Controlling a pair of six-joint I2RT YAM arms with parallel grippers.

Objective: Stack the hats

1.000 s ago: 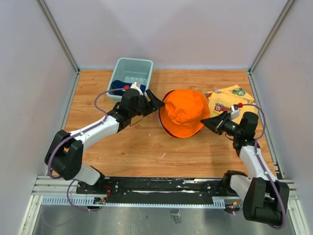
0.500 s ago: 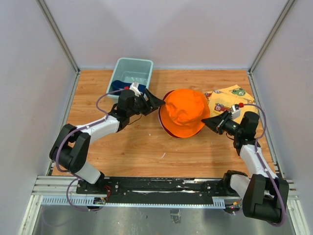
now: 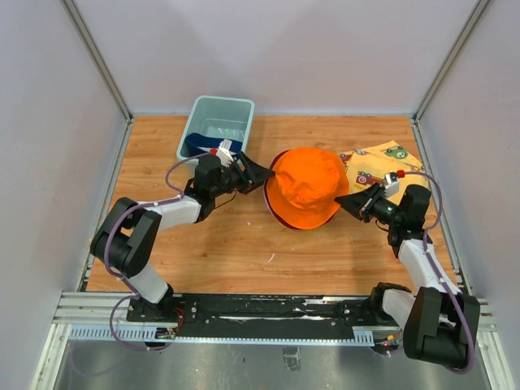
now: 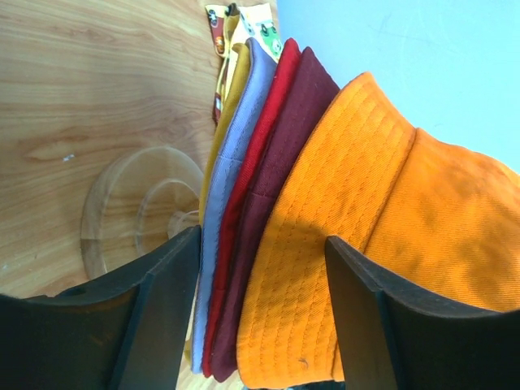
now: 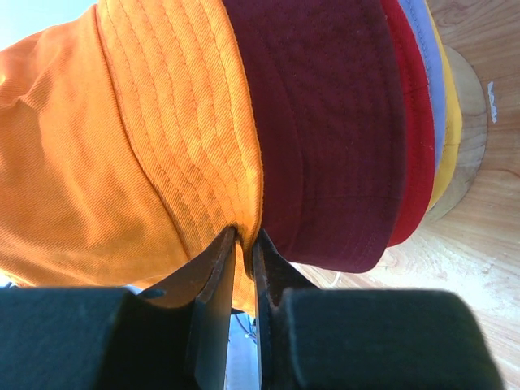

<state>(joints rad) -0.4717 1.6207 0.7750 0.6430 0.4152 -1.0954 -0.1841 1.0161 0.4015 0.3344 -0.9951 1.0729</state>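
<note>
An orange hat (image 3: 307, 187) tops a stack of hats on a clear plastic stand at mid-table. In the left wrist view the brims lie side by side: orange (image 4: 349, 211), maroon (image 4: 280, 154), red (image 4: 262, 146), lavender (image 4: 236, 162) and a yellow edge (image 4: 230, 97). My left gripper (image 3: 264, 172) is open at the stack's left side, and its fingers (image 4: 162, 301) straddle those brims without pressing them. My right gripper (image 3: 341, 201) is shut on the orange hat's brim (image 5: 244, 231) at the stack's right side. A navy hat (image 3: 197, 145) lies in the teal tub (image 3: 231, 107).
The stand's round clear base (image 4: 134, 203) shows under the stack. A flat yellow cloth printed with red cars (image 3: 382, 162) lies right of the stack, behind my right wrist. The teal tub sits at the back left. White walls close in the table.
My left arm has drawn its elbow in and swung lower, its gripper shifting slightly toward the stack's left brims. More of the navy hat in the tub now shows. The right arm holds still.
</note>
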